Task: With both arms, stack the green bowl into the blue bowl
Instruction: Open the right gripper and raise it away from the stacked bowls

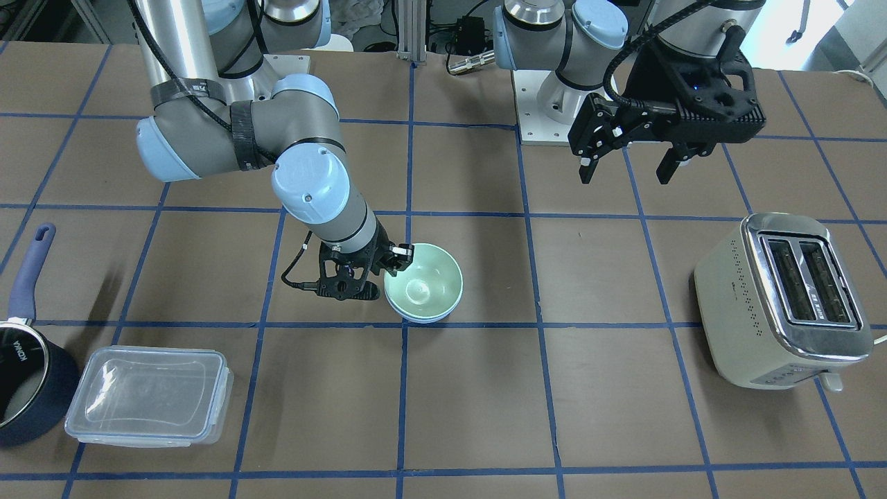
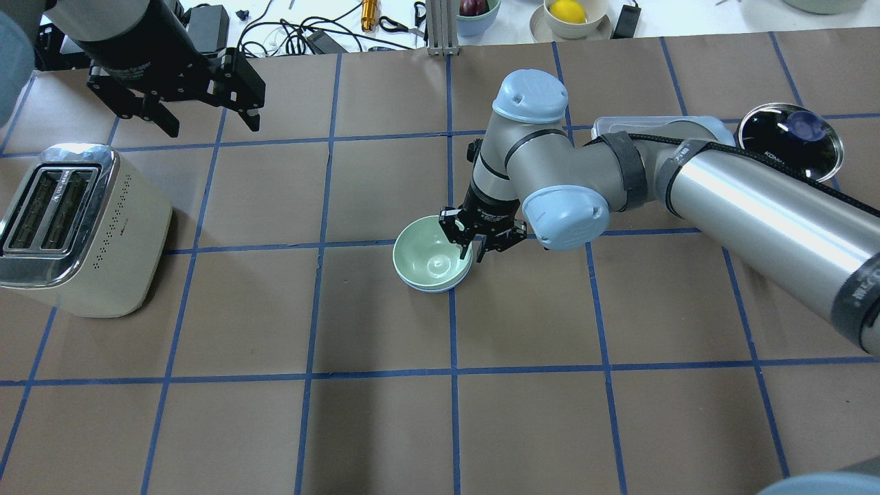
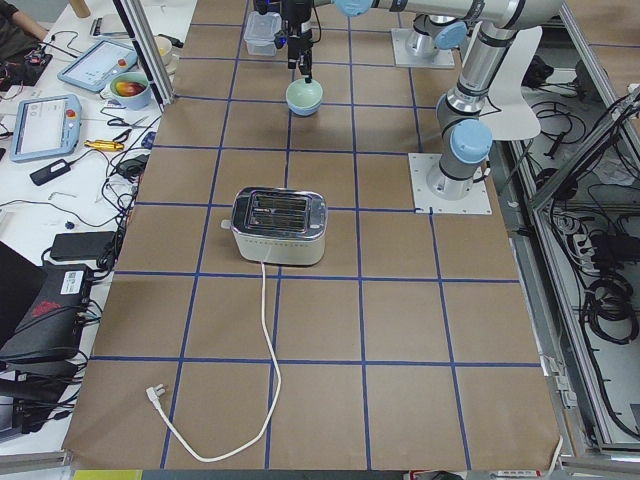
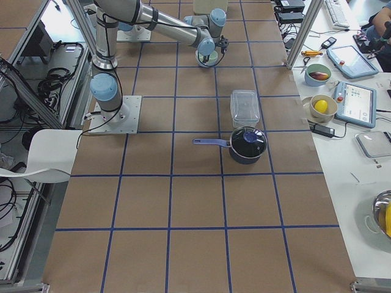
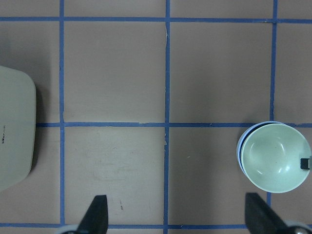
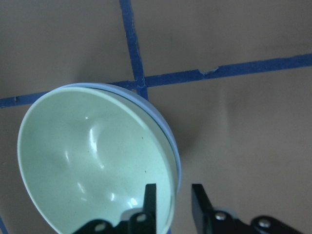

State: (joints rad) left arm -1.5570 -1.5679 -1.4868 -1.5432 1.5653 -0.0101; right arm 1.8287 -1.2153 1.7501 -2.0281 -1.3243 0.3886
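The green bowl [image 1: 424, 281] sits nested inside the blue bowl [image 1: 420, 318], whose rim shows just beneath it, at the table's middle. My right gripper [image 1: 400, 256] is at the bowls' rim, one finger inside the green bowl and one outside. In the right wrist view the fingers [image 6: 150, 202] stand a little off the rim on both sides, so the right gripper [image 6: 173, 202] is open. My left gripper [image 1: 626, 173] is open and empty, raised well away from the bowls. The left wrist view shows the stacked green bowl [image 5: 275, 156] at its right edge.
A cream toaster [image 1: 783, 298] stands on my left side. A dark navy saucepan [image 1: 28, 367] and a clear lidded container [image 1: 149, 395] sit on my right side. Blue tape lines grid the brown table.
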